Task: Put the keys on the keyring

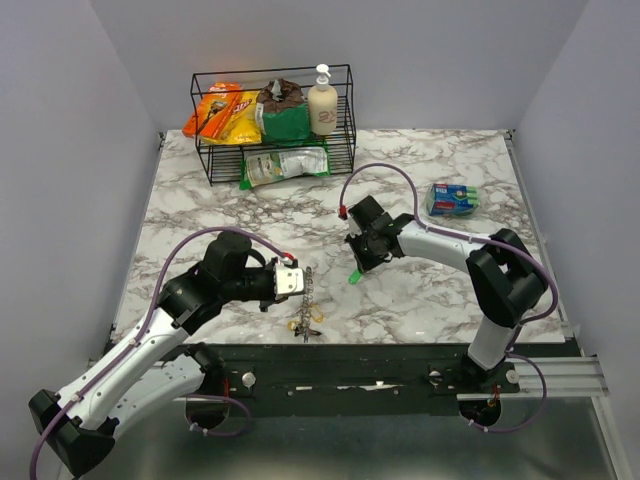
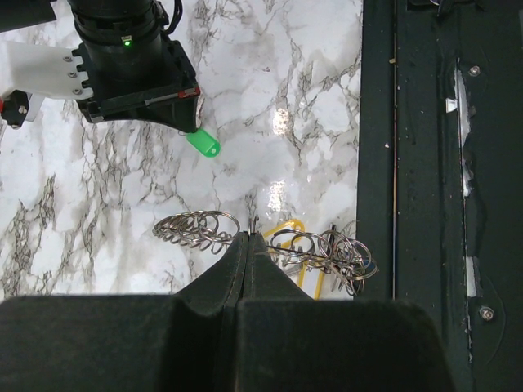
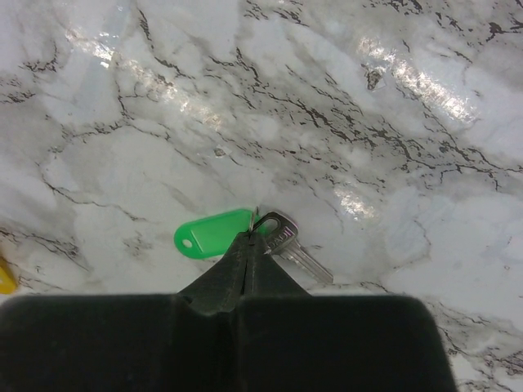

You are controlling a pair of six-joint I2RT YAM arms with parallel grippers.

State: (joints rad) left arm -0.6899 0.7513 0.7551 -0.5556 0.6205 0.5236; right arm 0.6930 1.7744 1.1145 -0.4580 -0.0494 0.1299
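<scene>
— Where is the key you are after?

— Your right gripper [image 3: 252, 239] has its fingers pressed together on the small loop that joins the silver key [image 3: 289, 241] to its green tag [image 3: 211, 234]. In the right wrist view the blade runs out to the lower right. The tag points the other way, to the left, so the pair makes one slanting line across the fingertips.

— And the keyring?

— Your left gripper [image 2: 248, 239] is closed on the keyring [image 2: 196, 229], a string of linked wire loops, pinched near its middle. Its long axis lies left to right across the left wrist view. From above it runs toward the near edge of the marble table [image 1: 430, 300]. A yellow tag [image 2: 286, 225] sits among the loops right of the fingers.

— Do the two touch?

— No. The green tag is near the keyring but apart from it.
</scene>
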